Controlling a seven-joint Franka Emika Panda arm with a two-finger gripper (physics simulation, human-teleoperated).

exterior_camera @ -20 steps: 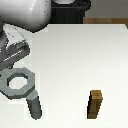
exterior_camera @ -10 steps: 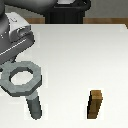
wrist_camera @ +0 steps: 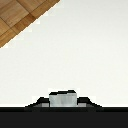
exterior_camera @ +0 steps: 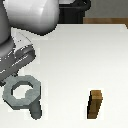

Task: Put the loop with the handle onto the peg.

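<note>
You have a white worktop [exterior_camera: 85, 60] with plenty of open surface: its far edge runs along the top of the exterior view, with brown wooden floor and a dark object beyond it, and the whole middle stretch lies bare. In the wrist view the worktop's edge cuts diagonally across one corner, with wooden parquet floor [wrist_camera: 17, 17] past it.

The loop with the handle [exterior_camera: 22, 95] sits at the exterior view's left, low in the frame. It is a flat grey metal ring with a faceted, nut-like outer rim and a round hole, and a separate short stubby cylindrical peg stands upright by its near side. Whether the ring rests on the worktop or hangs just above it, you cannot tell.

The arm's bulky grey and white body fills the upper left of the exterior view, and the gripper [exterior_camera: 17, 62] hangs directly above the ring, close to its far rim; its jaws are closed on the ring.

A brown wooden square-sided block [exterior_camera: 95, 104] stands upright, well apart from the ring, toward the exterior view's right near the near edge.

A small pale grey piece [wrist_camera: 63, 98] shows in the wrist view against a black band.
</note>
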